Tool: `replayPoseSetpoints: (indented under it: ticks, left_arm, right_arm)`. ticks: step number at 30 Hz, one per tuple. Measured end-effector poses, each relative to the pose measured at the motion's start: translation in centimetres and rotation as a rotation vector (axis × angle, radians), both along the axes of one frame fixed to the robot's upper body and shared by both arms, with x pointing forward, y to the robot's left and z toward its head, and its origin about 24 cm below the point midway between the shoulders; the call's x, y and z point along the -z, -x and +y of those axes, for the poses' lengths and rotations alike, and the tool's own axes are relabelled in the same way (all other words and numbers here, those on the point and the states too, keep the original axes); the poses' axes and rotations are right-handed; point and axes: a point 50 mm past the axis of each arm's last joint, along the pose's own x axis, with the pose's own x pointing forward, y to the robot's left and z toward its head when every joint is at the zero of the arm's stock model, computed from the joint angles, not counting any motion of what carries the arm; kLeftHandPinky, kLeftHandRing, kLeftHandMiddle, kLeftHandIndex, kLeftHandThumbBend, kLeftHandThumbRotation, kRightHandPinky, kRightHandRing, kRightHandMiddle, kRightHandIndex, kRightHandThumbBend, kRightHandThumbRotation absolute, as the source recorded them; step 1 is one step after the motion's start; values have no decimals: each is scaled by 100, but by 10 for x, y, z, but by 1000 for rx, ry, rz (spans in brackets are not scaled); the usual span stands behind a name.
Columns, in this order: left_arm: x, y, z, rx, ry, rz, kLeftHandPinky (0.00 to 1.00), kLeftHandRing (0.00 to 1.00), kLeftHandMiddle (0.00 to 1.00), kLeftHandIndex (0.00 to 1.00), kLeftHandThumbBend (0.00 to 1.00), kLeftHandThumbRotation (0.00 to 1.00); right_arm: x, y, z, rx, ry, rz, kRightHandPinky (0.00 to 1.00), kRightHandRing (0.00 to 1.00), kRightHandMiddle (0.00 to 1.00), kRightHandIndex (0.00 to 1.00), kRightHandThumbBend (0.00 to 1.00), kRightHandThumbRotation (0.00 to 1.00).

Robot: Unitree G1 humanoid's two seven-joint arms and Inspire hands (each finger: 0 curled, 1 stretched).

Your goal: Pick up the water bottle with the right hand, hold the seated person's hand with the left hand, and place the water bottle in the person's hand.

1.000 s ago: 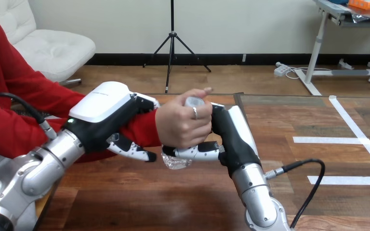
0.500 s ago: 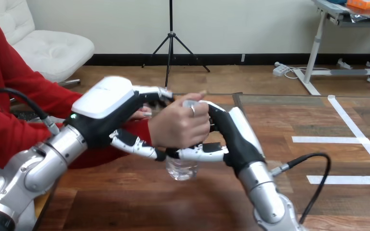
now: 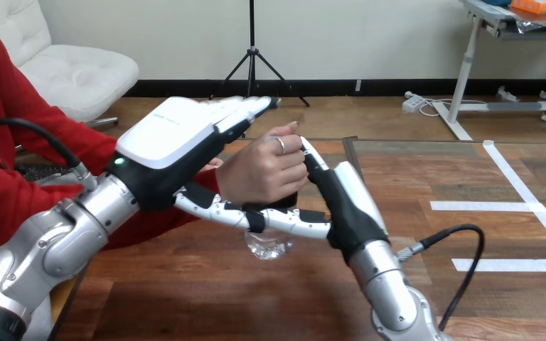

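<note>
Head-mounted view, looking forward and down, across the wooden table point(image 3: 206, 298) (close range)

- Pretty bright, even indoor light, nothing harsh.
- White shell on the left hand point(image 3: 174, 135) looks nearly blown out.
- Pale sheen along the table's point(image 3: 412, 150) far edge.

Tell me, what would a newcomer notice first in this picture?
The person's hand, mid-picture, grips the water bottle, whose base shows below it. The right hand is opening to the right of the bottle; the left hand spreads open above, thumb beneath.
</note>
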Motion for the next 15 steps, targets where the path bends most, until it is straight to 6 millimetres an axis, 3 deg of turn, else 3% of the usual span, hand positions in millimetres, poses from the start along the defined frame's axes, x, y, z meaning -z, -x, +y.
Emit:
replayPoseSetpoints:
  ticks: [15]
  left_arm:
    - [-3,2,-2,7,-4,-19,100,100,100,100,100,66]
  right_arm:
    - [1,1,5,-24,4,4,100,100,100,100,100,67]
